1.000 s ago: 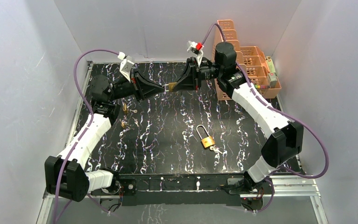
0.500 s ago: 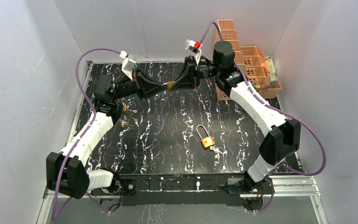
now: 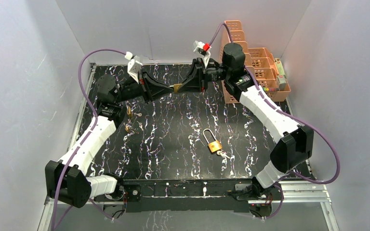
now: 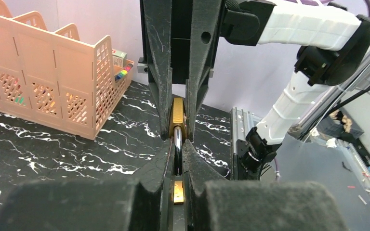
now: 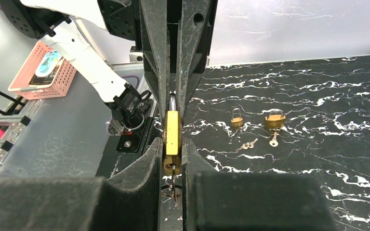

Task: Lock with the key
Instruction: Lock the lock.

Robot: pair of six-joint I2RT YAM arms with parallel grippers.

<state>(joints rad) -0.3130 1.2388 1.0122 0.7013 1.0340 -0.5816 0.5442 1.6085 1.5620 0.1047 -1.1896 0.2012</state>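
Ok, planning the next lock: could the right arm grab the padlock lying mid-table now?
Probably not: nothing blocks the table padlock, but the right gripper is shut on a small padlock, shared with the left gripper.

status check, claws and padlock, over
Left claw shut on padlock shackle. Right claw shut on its body, key at base. Held midair, nothing blocking.

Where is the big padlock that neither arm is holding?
In the overhead view the big padlock lies flat near the table's middle, slightly right, with a key by its body.
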